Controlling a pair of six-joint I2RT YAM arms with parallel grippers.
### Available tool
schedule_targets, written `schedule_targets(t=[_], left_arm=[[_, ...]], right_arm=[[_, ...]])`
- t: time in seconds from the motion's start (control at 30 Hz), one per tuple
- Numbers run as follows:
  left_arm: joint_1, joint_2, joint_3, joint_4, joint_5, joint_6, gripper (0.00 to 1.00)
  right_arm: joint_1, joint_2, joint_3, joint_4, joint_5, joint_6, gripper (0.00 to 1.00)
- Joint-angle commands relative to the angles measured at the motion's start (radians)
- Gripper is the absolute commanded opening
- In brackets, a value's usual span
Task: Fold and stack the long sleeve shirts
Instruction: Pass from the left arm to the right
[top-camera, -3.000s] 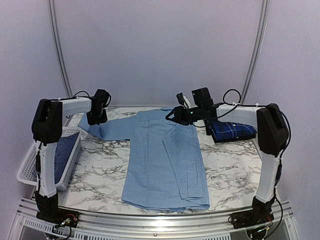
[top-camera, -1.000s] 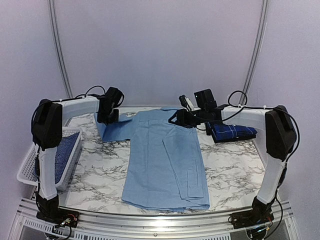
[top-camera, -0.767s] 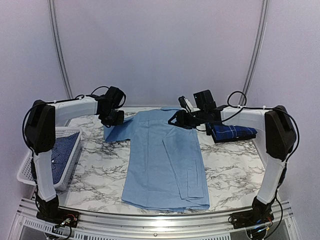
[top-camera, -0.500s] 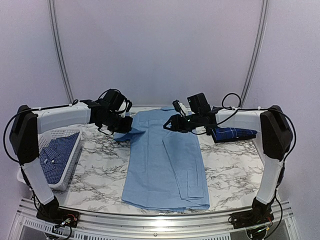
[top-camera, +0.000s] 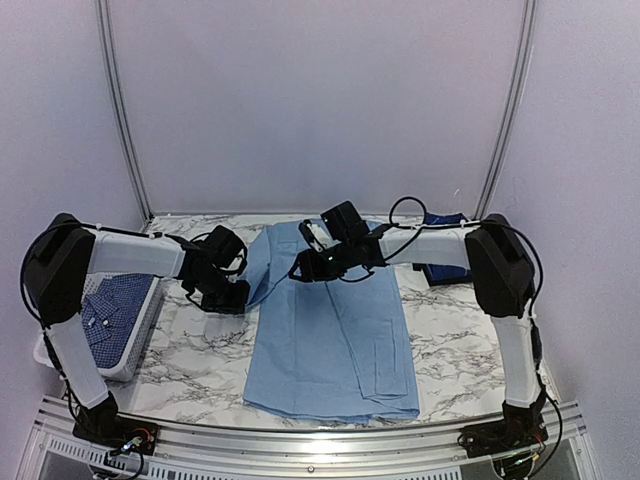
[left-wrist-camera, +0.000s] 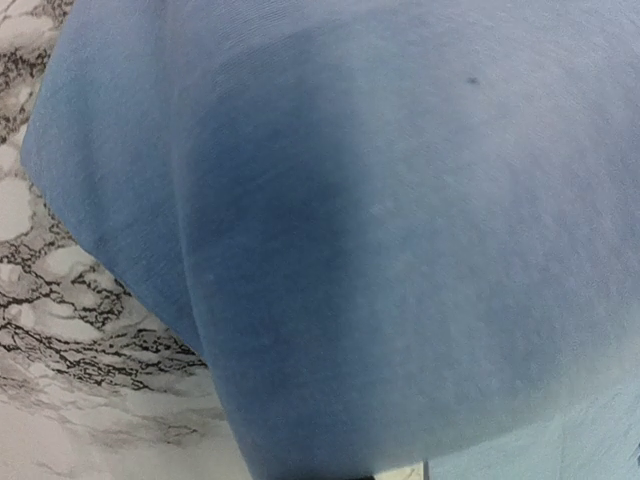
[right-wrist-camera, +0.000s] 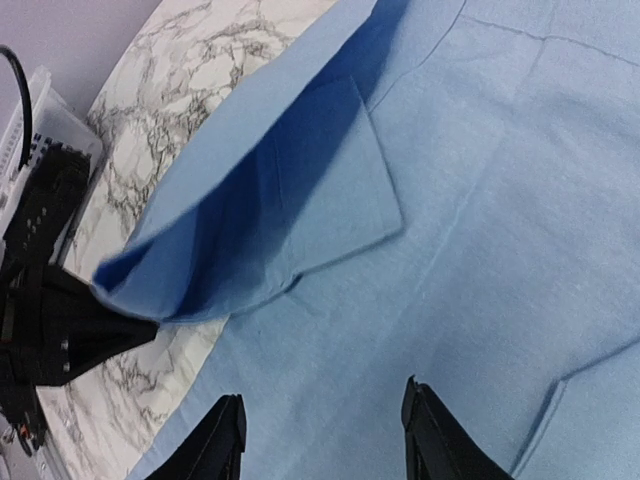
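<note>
**Top view:** The light blue shirt lies flat along the middle of the marble table, collar at the far end. Its left sleeve is lifted and drawn in toward the body. The left gripper, just beside the shirt's left edge, is clamped on the end of that sleeve. The right gripper is over the shirt's upper part, near the collar. The navy plaid shirt lies to the right of the light blue one, mostly hidden by the right arm. Well to its left, a white basket holds the blue-and-white check shirt.

**Left wrist:** Blue cloth fills nearly the whole view and hides the fingers. Marble shows along the left edge.

**Right wrist:** The right gripper has its fingers spread, with nothing between them, above the shirt's body. The raised sleeve arches over the left side. The left gripper pinches its tip.
</note>
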Motion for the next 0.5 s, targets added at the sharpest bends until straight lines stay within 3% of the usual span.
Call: schedule_targets(t=[0.0,0.47], left_arm=[[0.000,-0.009,-0.028,-0.021,0.014,-0.033,0.00],[0.001,-0.003,-0.024,-0.008,0.014,-0.051,0.00]], right_arm=[[0.016,0.075,0.112,-0.008,0.064,-0.002,0.50],[0.016,0.251,0.276,0.054,0.033,0.090,0.50]])
